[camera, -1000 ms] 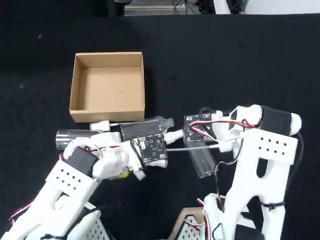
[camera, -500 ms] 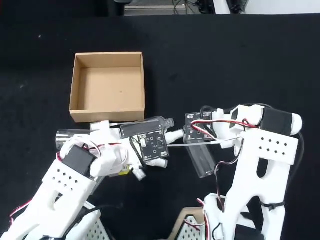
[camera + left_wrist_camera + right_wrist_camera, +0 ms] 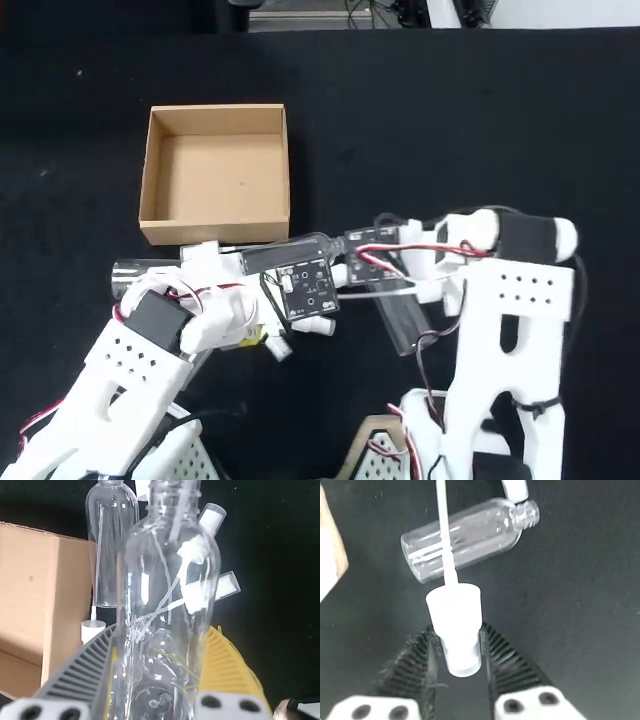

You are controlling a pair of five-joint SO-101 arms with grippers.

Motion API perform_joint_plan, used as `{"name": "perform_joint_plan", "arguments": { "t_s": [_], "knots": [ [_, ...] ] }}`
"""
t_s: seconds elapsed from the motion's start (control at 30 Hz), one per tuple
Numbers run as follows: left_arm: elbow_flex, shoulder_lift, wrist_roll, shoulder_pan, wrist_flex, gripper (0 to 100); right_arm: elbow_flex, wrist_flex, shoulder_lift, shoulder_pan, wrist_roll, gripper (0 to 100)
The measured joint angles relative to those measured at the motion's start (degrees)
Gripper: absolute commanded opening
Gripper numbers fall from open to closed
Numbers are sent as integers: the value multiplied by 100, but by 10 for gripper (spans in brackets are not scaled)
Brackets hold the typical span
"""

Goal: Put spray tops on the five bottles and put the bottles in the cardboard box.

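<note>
Two claws are each clamped on one part. The left claw [image 3: 160, 647] grips a bottle [image 3: 170, 580] around its body, neck pointing away from the fingers. The right claw [image 3: 457, 632] pinches a spray top [image 3: 455, 615] by its cap, with the thin tube [image 3: 445, 530] sticking straight out ahead of it. Seen from above, the two claws meet nose to nose, the top right at the bottle's mouth; whether the tube has entered the neck I cannot tell. The main risk is alignment. If the tube comes in off-axis it will likely catch the rim and bow, and a tilted cap would not seat. The bottle is smooth and clear, so a hard push from the right claw could slide it back through the left claw's grip. The narrow pinch could also let the top swivel. A loose bottle [image 3: 470, 537] lies just ahead of the right claw, and the box [image 3: 150, 170] sits just beyond the left claw, so a wide correction could knock either.
</note>
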Motion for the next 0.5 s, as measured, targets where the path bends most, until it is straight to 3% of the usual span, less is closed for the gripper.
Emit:
{"name": "perform_joint_plan", "arguments": {
  "t_s": [0.3, 0.5],
  "knots": [
    [0, 0, 9, -18, -9, 33, 132, -501, 0, -1248, -2031, 11],
    [0, 0, 18, -26, -9, 33, 290, -756, 0, -1301, -2409, 11]
  ]
}}
